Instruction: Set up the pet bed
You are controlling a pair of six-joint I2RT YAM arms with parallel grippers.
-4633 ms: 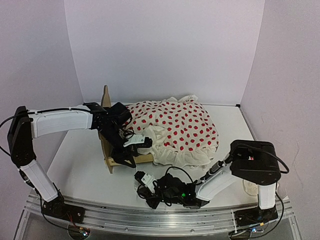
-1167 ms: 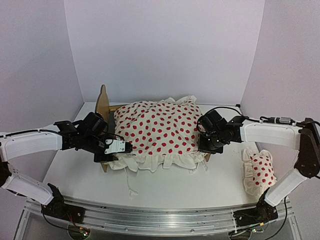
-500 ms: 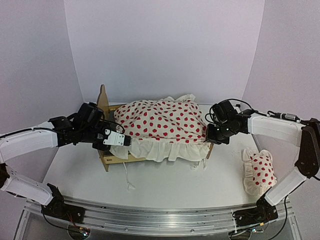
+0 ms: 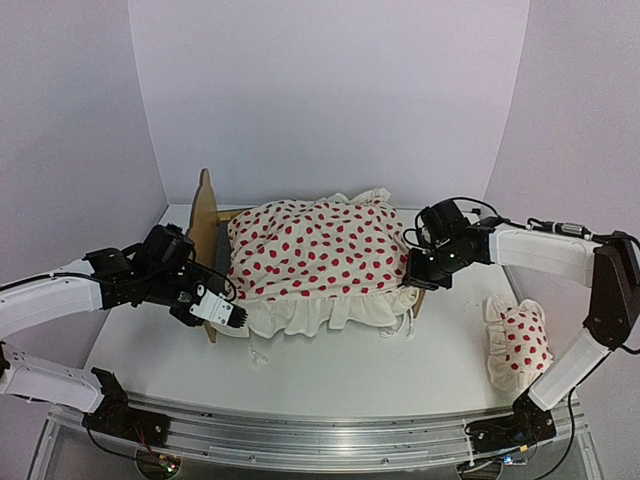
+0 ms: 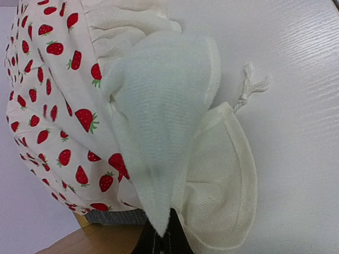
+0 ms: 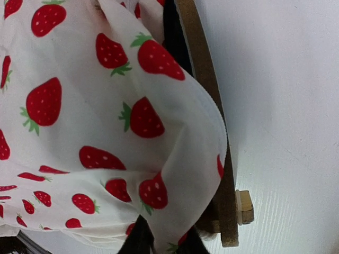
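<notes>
A: Item 1?

B: Pet bed [image 4: 204, 212], quantity 1. Light plywood frame, standing on the white worktop [image 4: 350, 375] towards the back, between the 2 arms. Its wavy headboard is upright at the left end. Of the low footboard at the right end, only the curved edge shows in the right wrist view [image 6: 229, 201]. The left wrist view catches 1 strip of wood and grey fabric under the cloth.

A: What lies on it?

B: Duvet [image 4: 315, 250], quantity 1. White with red strawberry print and a plain ruffled hem. It is draped over nearly the whole frame, with the hem hanging down the near side. At least 2 cords with frayed tassels trail from the ruffle onto the worktop.

A: Claws?

B: 2. The left claw [image 4: 230, 316] is at the near left corner of the bed, pinching a fold of the duvet's white ruffle. The right claw [image 4: 418, 270] is at the footboard end, pinching the printed corner of the duvet just beside the wood.

A: Anything else?

B: Pillow [image 4: 518, 345], quantity 1. Same red print with a ruffled edge. It lies on the worktop at the far right, well apart from the bed.
</notes>
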